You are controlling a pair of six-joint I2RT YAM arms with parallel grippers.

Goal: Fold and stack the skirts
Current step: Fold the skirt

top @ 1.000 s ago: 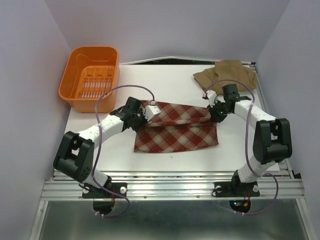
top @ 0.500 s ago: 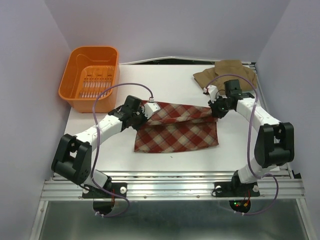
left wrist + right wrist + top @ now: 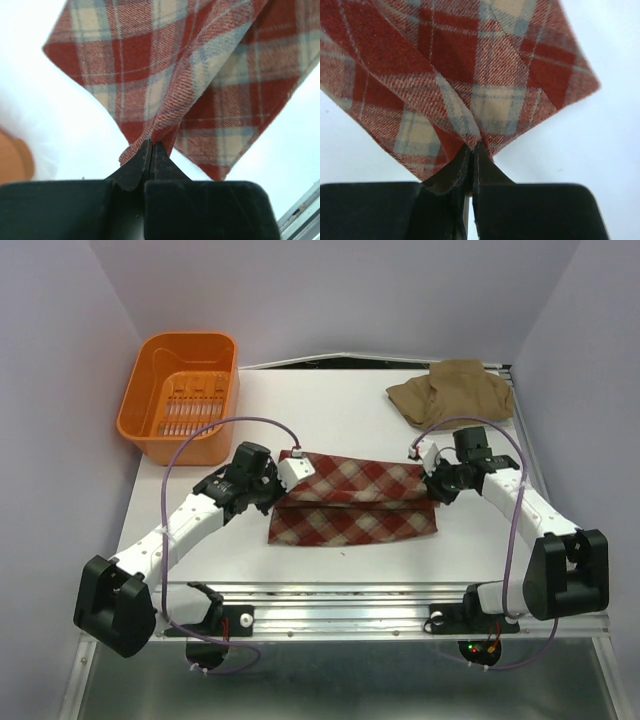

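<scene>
- Since a second ago both arms have risen higher and drawn back toward the near edge. The top layer of the plaid skirt has come down flatter over the layer beneath (the slack dip along its far edge has pulled out straight).
- The plaid skirt lies on the white table, about midway between the two arms and toward the front. It is doubled over, with a crease running from left to right.
- The left gripper is at the skirt's left end. Its jaws are pressed together with a pinch of plaid hem between the tips, and the cloth fans away from them.
- The right gripper is at the right end, clamped the same way on a gathered fold of plaid (no gap shows between the fingers).
- The tan skirt sits in a rumpled heap at the far right corner, well apart from the plaid one.
- The orange basket stands at the far left corner.
</scene>
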